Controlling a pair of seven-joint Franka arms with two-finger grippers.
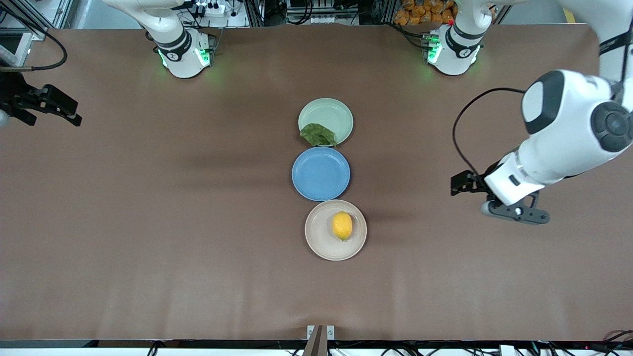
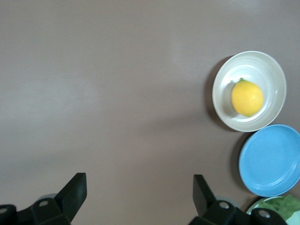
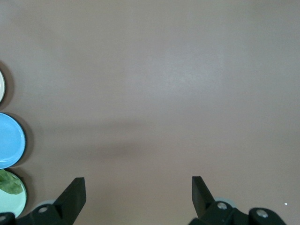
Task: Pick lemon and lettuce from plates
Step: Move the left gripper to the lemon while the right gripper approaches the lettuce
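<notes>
The lemon (image 1: 342, 225) lies on the beige-cream plate (image 1: 316, 242), the plate nearest the front camera; both show in the left wrist view, lemon (image 2: 247, 97) on plate (image 2: 224, 84). The lettuce (image 1: 318, 134) lies on the near rim of the mint green plate (image 1: 332, 112), nearest the robots' bases. My left gripper (image 1: 467, 185) (image 2: 139, 187) hangs open and empty over bare table toward the left arm's end, apart from the plates. My right gripper (image 1: 59, 108) is open and empty over the table's edge at the right arm's end (image 3: 138, 187).
A blue plate (image 1: 320, 174) sits empty between the two plates, almost touching both; it shows in both wrist views (image 2: 272, 159) (image 3: 9, 140). The brown table (image 1: 173, 207) spreads wide on either side of the plate row.
</notes>
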